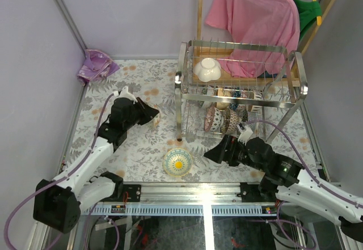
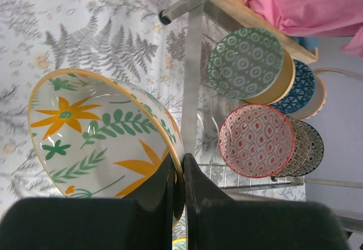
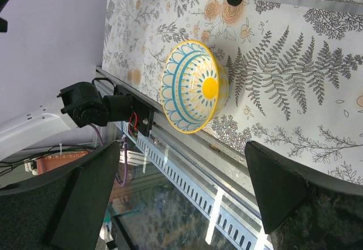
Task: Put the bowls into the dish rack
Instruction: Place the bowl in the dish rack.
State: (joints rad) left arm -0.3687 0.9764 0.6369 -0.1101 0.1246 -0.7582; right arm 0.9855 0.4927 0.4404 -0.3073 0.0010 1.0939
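Left gripper clamps the flowered bowl's rim, left of the dish rack — right gripper gapes wide before the blue-and-yellow bowl at the table's near edge.

Fern-print table bears the dish rack, a blue-yellow bowl; perhaps a crumpled purple cloth.

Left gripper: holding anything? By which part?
Yes: the left gripper pinches the flowered bowl by its rim, one finger inside, one outside.

Bright, even light, faint shadows, sharp focus throughout, white glare on the near rail
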